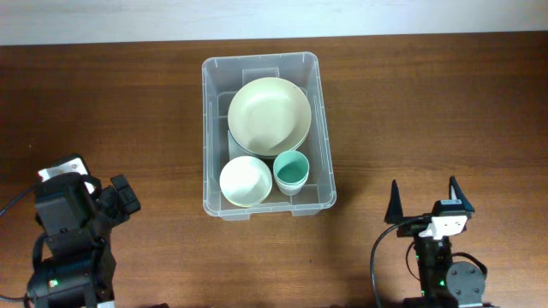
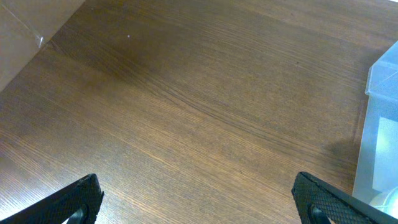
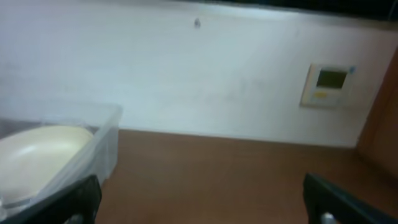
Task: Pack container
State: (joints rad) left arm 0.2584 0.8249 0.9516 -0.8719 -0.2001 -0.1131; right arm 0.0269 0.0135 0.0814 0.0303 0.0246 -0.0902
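Note:
The clear plastic container (image 1: 318,128) sits at the table's middle. Inside it are a large pale green bowl (image 1: 269,115), a smaller cream bowl (image 1: 246,180) and a teal cup (image 1: 291,171). My left gripper (image 1: 122,195) is open and empty at the front left, well away from the container; its wrist view shows bare wood between the fingertips (image 2: 199,196) and the container's corner (image 2: 380,74) at the right edge. My right gripper (image 1: 423,198) is open and empty at the front right. Its wrist view shows the fingertips (image 3: 202,199) wide apart, and the container (image 3: 106,134) with the pale bowl (image 3: 40,149) at left.
The wooden table (image 1: 428,103) runs to a pale wall behind it. A wall panel with a small display (image 3: 328,84) hangs on that wall. A pale strip (image 2: 25,31) lies past the table's edge in the left wrist view.

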